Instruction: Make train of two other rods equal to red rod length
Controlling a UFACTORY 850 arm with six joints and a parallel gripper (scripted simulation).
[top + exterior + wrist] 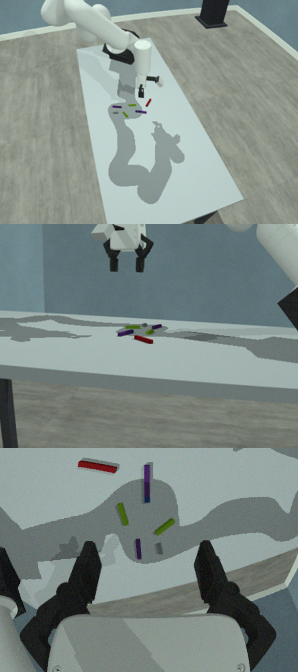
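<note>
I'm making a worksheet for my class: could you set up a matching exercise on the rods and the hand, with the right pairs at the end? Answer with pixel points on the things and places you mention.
1. Red rod point(148, 103) point(144, 339) point(97, 467)
2. Blue rod point(136, 111) point(132, 331) point(147, 499)
3. Grey rod point(115, 113) point(144, 325) point(159, 548)
4. Hand point(141, 97) point(126, 270) point(147, 552)

A. open above the table point(199, 167) point(83, 357) point(45, 503)
B. outside the shadow around the other rods
C. the shorter of two rods lying end to end
D. beside a purple rod point(117, 107) point(156, 327) point(138, 549), not in line with it

Pairs: 1-B, 2-C, 3-D, 4-A
</note>
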